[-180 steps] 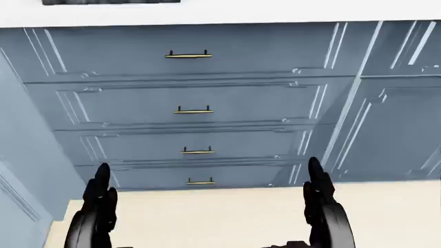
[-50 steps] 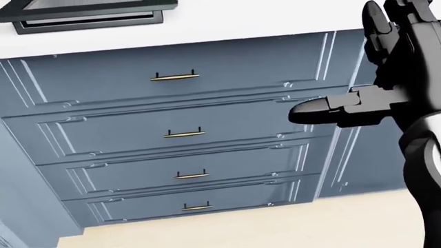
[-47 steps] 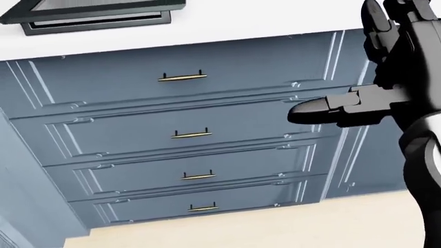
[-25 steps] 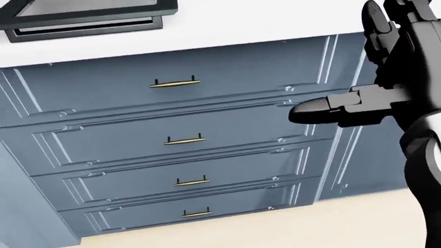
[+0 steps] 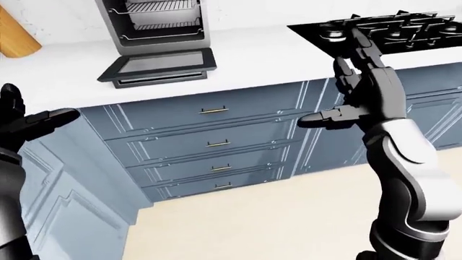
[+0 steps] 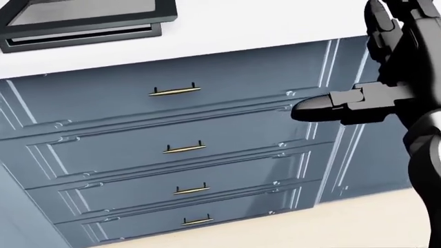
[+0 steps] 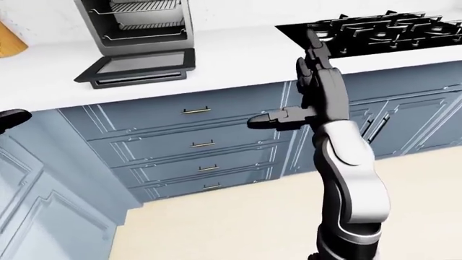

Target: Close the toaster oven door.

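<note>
The silver toaster oven (image 5: 155, 21) stands on the white counter (image 5: 245, 54) at the top of the left-eye view. Its racks show inside. Its black glass door (image 5: 160, 66) is open and lies flat, hanging toward the counter's edge; it also shows in the head view (image 6: 86, 18) at top left. My right hand (image 5: 343, 81) is raised and open, fingers up and thumb pointing left, to the right of the door and apart from it. My left hand (image 5: 32, 119) is open at the left edge, below and left of the door.
A black gas cooktop (image 5: 394, 27) lies in the counter at top right. A stack of blue drawers (image 5: 216, 143) with brass handles stands below the oven. A blue cabinet side (image 5: 65, 200) juts out at left. A wooden object (image 5: 14, 35) shows at top left. The floor (image 5: 253, 222) is beige.
The head view has shifted: the drawers slid down the picture and more of the open door shows. Since 3.6 s ago my right hand rose and my left hand left the head view.
</note>
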Robot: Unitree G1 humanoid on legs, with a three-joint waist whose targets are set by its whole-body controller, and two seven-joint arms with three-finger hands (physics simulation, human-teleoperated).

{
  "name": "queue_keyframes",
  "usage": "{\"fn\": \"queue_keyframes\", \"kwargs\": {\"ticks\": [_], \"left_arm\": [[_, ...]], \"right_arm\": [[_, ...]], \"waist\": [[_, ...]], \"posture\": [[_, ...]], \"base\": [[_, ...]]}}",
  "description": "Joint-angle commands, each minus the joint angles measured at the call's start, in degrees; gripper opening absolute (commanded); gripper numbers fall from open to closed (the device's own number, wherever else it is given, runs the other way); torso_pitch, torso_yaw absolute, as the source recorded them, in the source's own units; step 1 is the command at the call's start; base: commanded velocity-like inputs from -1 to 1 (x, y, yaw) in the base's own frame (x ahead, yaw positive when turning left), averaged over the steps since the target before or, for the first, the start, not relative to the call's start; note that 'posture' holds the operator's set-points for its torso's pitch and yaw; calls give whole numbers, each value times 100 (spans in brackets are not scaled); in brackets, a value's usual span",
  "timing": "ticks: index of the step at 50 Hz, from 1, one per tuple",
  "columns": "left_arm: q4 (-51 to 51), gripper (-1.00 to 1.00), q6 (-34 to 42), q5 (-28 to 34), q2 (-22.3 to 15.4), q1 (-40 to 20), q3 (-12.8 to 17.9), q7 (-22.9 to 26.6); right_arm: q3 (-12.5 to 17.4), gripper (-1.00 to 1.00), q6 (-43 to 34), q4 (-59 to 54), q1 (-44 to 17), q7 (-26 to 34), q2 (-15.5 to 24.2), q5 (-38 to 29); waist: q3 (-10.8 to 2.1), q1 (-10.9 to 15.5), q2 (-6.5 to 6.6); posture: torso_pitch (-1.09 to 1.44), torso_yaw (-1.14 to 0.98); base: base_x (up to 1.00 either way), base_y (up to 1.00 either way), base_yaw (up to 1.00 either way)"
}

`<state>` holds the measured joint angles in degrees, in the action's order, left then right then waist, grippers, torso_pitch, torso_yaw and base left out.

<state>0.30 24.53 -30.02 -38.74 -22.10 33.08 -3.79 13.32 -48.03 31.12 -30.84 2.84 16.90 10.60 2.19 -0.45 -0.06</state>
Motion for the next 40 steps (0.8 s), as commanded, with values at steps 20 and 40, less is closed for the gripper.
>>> {"fn": "queue_keyframes", "kwargs": {"ticks": [20,40], "left_arm": [[-79,100,-235,-62,-271,-148,203,-48],[-46,100,-215,-143,-358,-157,245,-92]], "right_arm": [[-24,100,114,228,-246,-27,35,90],[-41,100,105,234,-258,-34,52,53]], "waist": [[-164,48,-338],[-46,24,301]], "posture": [[0,0],[0,0]], "base": [[7,10,0],[7,10,0]]}}
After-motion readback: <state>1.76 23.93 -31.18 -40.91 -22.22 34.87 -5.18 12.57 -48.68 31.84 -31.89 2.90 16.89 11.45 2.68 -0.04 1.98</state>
